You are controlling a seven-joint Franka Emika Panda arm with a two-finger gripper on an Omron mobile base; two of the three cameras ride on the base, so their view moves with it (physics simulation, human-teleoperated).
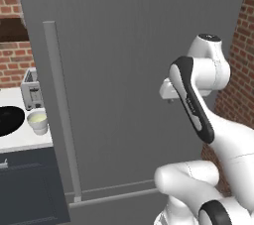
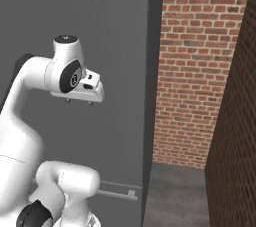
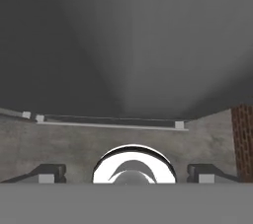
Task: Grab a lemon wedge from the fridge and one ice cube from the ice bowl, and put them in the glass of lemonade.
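While the fridge (image 1: 134, 70) stands shut in front of me, its dark-grey door hides the lemon wedge, so I cannot say which shelf it sits on. Down the door's left side runs the long vertical bar handle (image 1: 60, 110), reaching almost to the seam at the bottom. To the left, on the white counter (image 1: 25, 140), the wide black ice bowl (image 1: 9, 120) lies just beside the off-white glass of lemonade (image 1: 37, 121), with a silver toaster (image 1: 31, 89) behind them against the brick wall (image 1: 15, 60). My gripper (image 2: 80, 102) hangs in front of the middle of the door, apart from it and well to the right of the handle, pointing down; my fingers (image 3: 47, 172) are spread wide and hold nothing. Opening the door is, I judge, the step in hand. To do it well I should swing left, turn the wrist so the spread fingers straddle the bar at mid-height, close squarely, then pull along the door's arc rather than straight back, so the grip does not slide off.
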